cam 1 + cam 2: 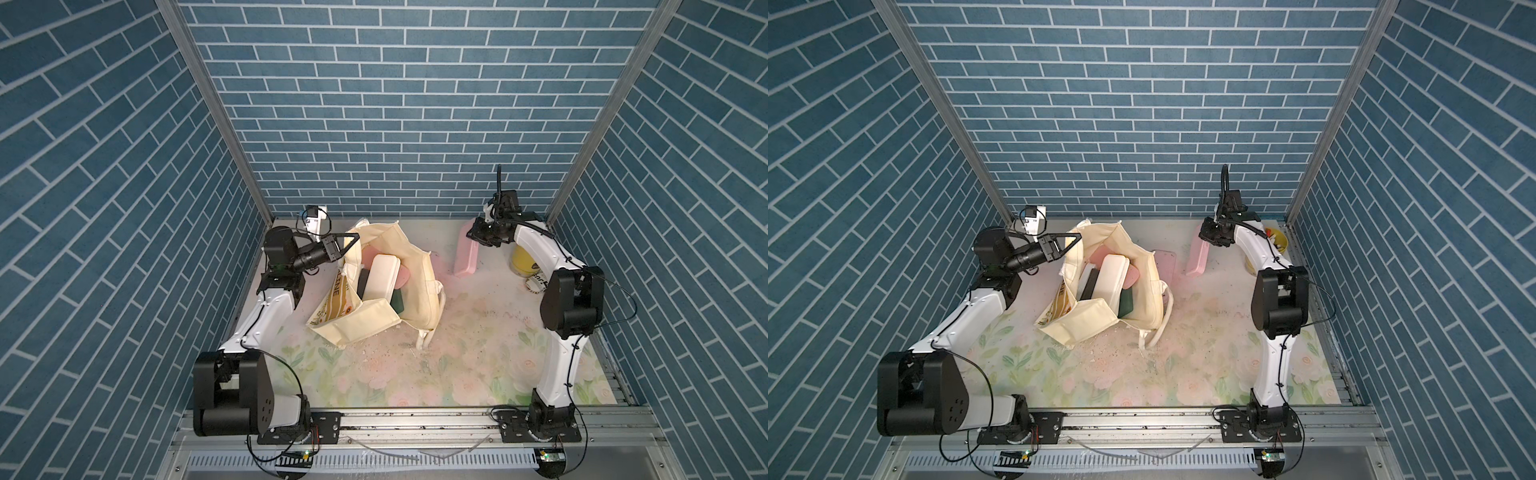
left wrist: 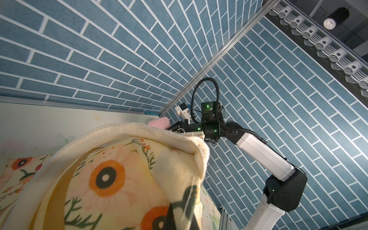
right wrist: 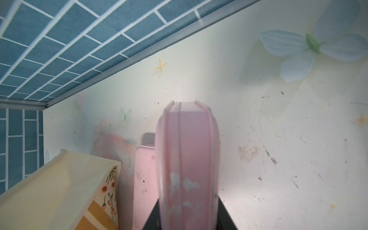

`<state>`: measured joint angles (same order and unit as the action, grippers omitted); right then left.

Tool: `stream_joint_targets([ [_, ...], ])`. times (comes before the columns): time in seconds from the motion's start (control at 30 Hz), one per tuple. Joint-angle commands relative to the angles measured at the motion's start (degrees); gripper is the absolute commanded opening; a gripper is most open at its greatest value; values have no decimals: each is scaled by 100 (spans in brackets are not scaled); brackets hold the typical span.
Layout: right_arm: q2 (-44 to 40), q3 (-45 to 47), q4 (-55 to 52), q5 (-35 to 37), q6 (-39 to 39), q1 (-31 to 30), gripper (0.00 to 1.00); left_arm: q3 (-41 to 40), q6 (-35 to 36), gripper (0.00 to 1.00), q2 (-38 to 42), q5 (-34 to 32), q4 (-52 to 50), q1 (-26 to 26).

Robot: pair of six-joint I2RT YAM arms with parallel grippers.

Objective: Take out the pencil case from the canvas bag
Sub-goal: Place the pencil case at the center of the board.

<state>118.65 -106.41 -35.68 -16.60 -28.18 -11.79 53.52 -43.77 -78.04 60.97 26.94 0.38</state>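
Looking down on a floral tabletop (image 1: 478, 332), we are seeing two robot arms working a cream canvas bag (image 1: 419, 282) that is slumping open toward the far-left corner. The left gripper (image 1: 355, 237) is pinching fully shut on the bag's upper edge and holding its mouth open. A white box (image 1: 380, 276) and some pink and dark green items are lying inside.

The right gripper (image 1: 473, 236) is closing narrowly on one end of a slim pink pencil case (image 1: 466, 255). The case is fully outside the bag, near the far edge and well apart from the cloth. In the right wrist view it (image 3: 188, 159) is sticking straight out between the two jaws. We cannot tell whether its lower end is touching the tabletop. A yellow pen pot (image 1: 523, 259) is standing just beyond it, by the right edge.

We are judging that the pulling-out is done and that the step in hand is setting the case down. The next move is calling for lowering it flat onto bare tabletop between bag and pot, then parting the right jaws, while steering clear of the pot.
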Motion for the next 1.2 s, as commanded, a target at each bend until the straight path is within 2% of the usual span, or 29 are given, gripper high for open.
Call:
stream_joint_targets([
  [0.0,239,-438,-370,-160,118,-7,2,228,344,0,122,-107,-286,23],
  [0.47,1297,-1401,-642,-532,197,10,5,256,365,0,102,-24,-493,23],
  [0.7,1700,-1721,-724,-882,147,80,7,315,457,0,53,20,-659,23],
  [0.87,1866,-1858,-842,-880,172,105,9,360,475,0,61,55,-704,23],
  [1.0,1891,-1840,-879,-862,182,130,15,379,501,0,77,98,-792,23],
  [1.17,1889,-1838,-940,-805,184,129,31,344,544,0,112,99,-859,23],
])
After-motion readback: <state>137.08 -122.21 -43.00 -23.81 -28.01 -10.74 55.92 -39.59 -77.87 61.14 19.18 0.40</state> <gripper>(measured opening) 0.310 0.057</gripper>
